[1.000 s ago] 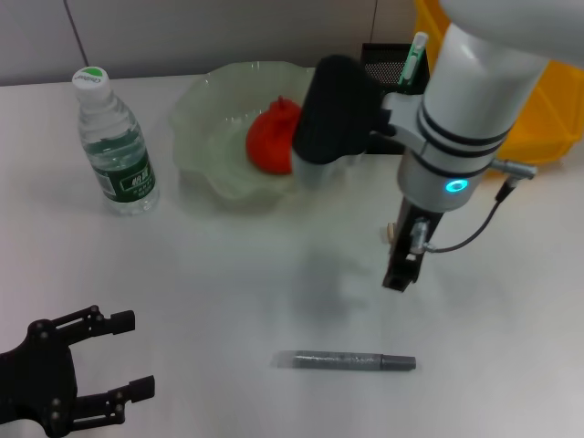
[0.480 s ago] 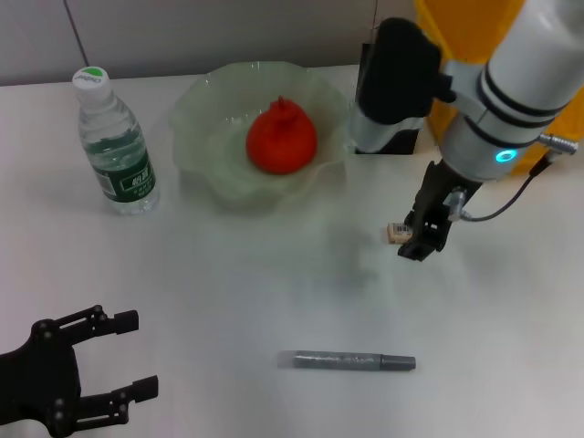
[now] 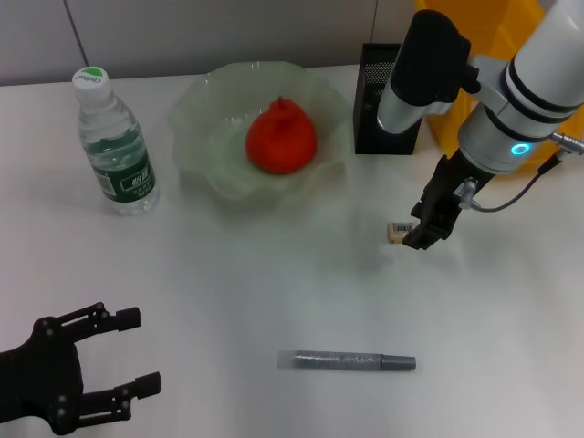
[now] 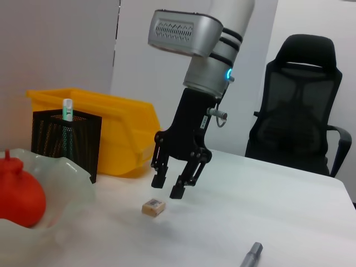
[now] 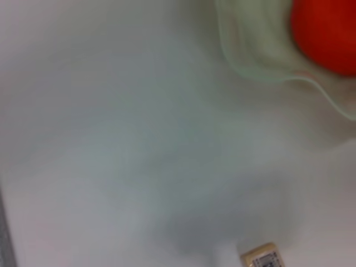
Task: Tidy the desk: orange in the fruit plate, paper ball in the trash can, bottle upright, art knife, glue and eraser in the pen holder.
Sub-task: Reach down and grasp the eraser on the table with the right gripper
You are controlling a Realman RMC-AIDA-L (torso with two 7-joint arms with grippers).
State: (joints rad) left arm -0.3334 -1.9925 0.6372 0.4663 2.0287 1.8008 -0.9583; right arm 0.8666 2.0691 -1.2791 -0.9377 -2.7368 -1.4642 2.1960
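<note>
My right gripper [image 3: 419, 238] hangs open just above the table, right beside the small eraser [image 3: 399, 232]; the left wrist view shows its fingers [image 4: 158, 181] apart and empty over the eraser [image 4: 153, 207]. The grey art knife [image 3: 354, 361] lies flat nearer the front. The orange [image 3: 281, 137] sits in the fruit plate [image 3: 205, 119]. At the far left the bottle [image 3: 114, 146] stands upright. The glue sticks out of the black pen holder [image 3: 383, 105]. Behind it is the yellow trash can [image 3: 497, 23]. No paper ball is in view. My left gripper [image 3: 146, 351] rests open at the front left.
The right arm's elbow [image 3: 429, 55] reaches over the pen holder and trash can. A black office chair [image 4: 300, 122] stands beyond the table's far side.
The right arm swung to the right, uncovering the plate and orange, and its gripper moved from mid-table to beside the eraser. The left arm barely moved.
</note>
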